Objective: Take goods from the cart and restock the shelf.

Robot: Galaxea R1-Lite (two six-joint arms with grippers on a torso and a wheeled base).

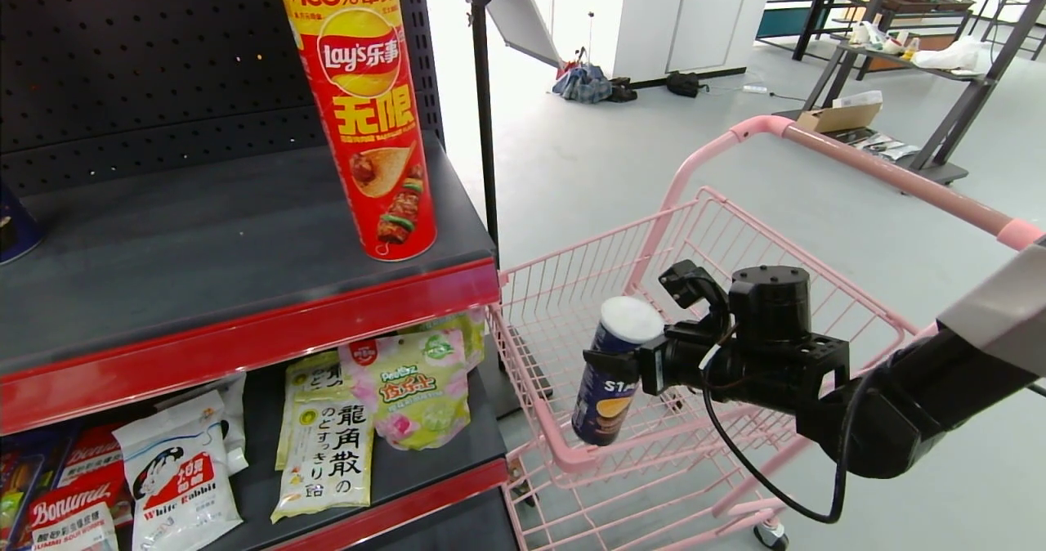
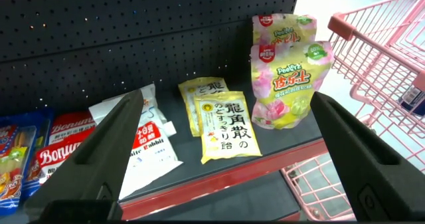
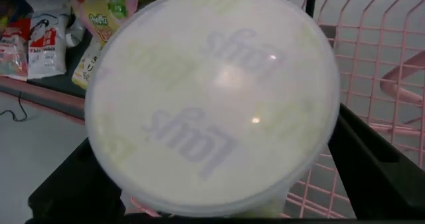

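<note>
1. Grey floor (image 1: 572,142) runs under a pink cart (image 1: 882,169) parked just beside the shelving.
2. Nearest, the right gripper (image 1: 645,330) is open around a blue can (image 1: 605,396), high on the tube just under its white lid (image 3: 212,98). The can rests slightly tilted in the cart, by its shelf-side rim.
3. By its look, the can is a light, stiff card tube with a glossy, slippery wrap and brittle crisps inside (so no hard squeeze, no knocks). The body is the place to hold it, since the thin lid would likely flex or pop off.
4. Tall and narrow, it will probably topple if set down tilted, so its base should meet the board flat.
5. The left gripper (image 2: 227,104) hangs with fingers apart, holding nothing, before the lower shelf (image 1: 425,461), where soft packets (image 2: 226,127) lie.
6. Farther up, the upper shelf (image 1: 204,232) carries one red can (image 1: 364,118) upright near its front corner. A likely spot for the blue one is beside it.
</note>
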